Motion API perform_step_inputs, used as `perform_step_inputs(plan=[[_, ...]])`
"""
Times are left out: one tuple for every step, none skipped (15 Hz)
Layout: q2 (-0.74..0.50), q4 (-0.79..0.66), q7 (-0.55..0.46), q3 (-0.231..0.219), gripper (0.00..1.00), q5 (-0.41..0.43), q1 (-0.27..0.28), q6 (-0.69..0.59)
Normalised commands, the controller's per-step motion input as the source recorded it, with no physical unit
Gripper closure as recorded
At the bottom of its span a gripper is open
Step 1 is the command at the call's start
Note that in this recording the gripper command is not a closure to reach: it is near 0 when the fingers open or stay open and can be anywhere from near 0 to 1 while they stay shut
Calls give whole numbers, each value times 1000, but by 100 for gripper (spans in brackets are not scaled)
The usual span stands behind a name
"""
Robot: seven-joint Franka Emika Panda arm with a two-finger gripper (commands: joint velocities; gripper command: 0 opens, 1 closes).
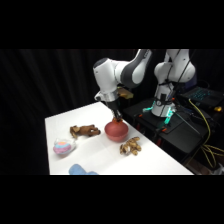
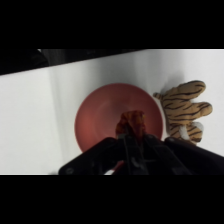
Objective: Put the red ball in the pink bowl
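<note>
Red ball (image 2: 131, 121) gripped in the gripper's (image 2: 131, 131) fingers above the pink bowl (image 2: 100, 125); released off-centre, it could fall toward the striped plush (image 2: 184, 109) at three o'clock.

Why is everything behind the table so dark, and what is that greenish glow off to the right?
Side view: only the white table is brightly lit; black drapes swallow the background, and a small green light glows among the equipment beside the arm's base. Wrist view: the pink bowl is evenly lit, while the gripper in the foreground is dark and soft-edged.
</note>
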Motion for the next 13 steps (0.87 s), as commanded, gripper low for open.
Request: perform_step_inputs(plan=[[4, 78, 47, -47, 0, 93, 0, 64], [19, 95, 41, -44, 0, 84, -1, 60], [29, 105, 39, -41, 0, 76, -3, 58], [54, 131, 31, -36, 0, 73, -4, 53], [87, 168, 23, -33, 0, 70, -6, 44], [117, 203, 12, -32, 0, 68, -9, 37], [152, 248, -4, -33, 0, 70, -12, 31], [157, 260, -10, -31, 0, 69, -13, 31], [113, 223, -15, -23, 0, 78, -9, 56], [82, 209, -6, -17, 0, 70, -3, 67], [47, 201, -2, -10, 0, 63, 5, 90], [-7, 164, 13, -5, 0, 57, 14, 125], [-61, 119, 17, 1, 0, 65, 19, 142]])
